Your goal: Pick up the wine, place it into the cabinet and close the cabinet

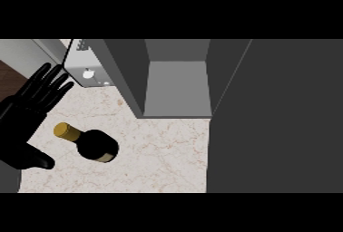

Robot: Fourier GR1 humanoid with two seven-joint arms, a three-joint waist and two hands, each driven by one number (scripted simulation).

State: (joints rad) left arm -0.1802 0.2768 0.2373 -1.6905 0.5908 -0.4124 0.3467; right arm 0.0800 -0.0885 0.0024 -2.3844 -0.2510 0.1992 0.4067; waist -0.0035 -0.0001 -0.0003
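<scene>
A dark wine bottle (pixel 90 141) with a gold cap stands on the marble counter (pixel 161 154) before the open cabinet (pixel 175 86). The left hand (pixel 33 106) rests at the left edge, fingers straight and holding nothing.

One wine bottle (pixel 90 142) (gold cap) on the counter (pixel 161 154), one open cabinet (pixel 175 86), one black hand (pixel 33 106) showing, one small white appliance (pixel 90 72) behind.
</scene>
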